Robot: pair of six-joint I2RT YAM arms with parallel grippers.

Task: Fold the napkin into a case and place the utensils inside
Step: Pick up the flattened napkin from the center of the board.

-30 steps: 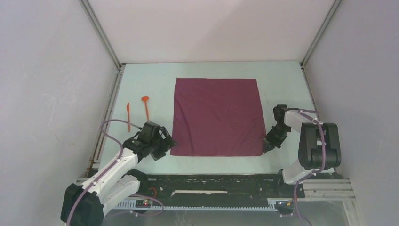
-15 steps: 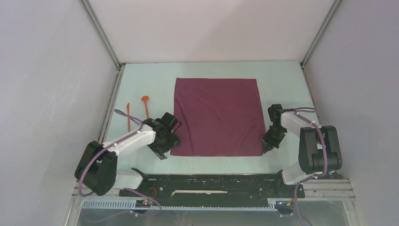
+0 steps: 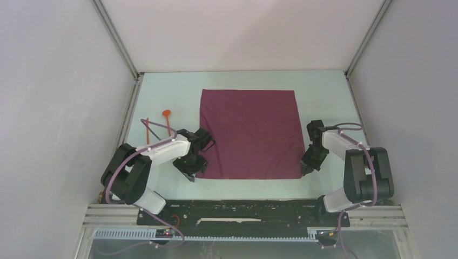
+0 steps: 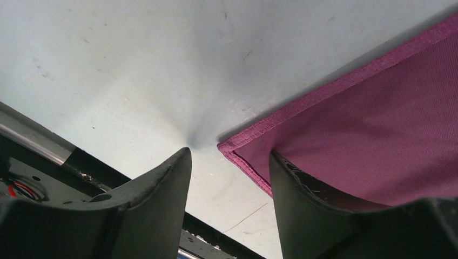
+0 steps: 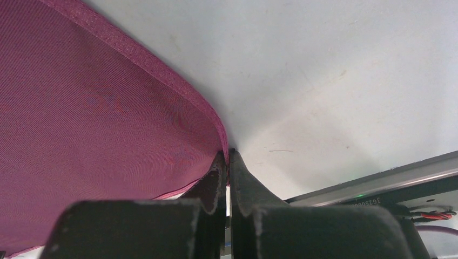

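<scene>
**Seat the left corner grip before lifting the near edge**

On the far left, the two orange utensils (image 3: 167,120) lie on the pale tabletop (image 3: 324,91), well apart from the work and not yet needed.

My left end effector (image 4: 229,154) is down at the near-left corner of the napkin (image 3: 248,132), with its jaws apart. The wrist view shows the hemmed corner tip in the gap, one finger over bare tabletop and the other over the cloth. Nothing is clamped there yet. I judge the bite to be shallow, because only the very tip of the corner sits between the jaws. I would push a little further in over the hem before closing, so the thin, slightly shiny fabric doesn't slip out on the lift. I would also keep the lower finger low enough to get under the cloth instead of pushing it along.

The napkin lies flat and square in the middle of the tabletop, with no fold made.

On the right, my right end effector (image 5: 227,156) has its jaws together on the near-right corner, and the cloth rises slightly to the pinch. That side looks ready. Once the left is seated, I would raise both corners together at matching height and carry them evenly, so the fold line runs straight and the cloth doesn't skew.
</scene>
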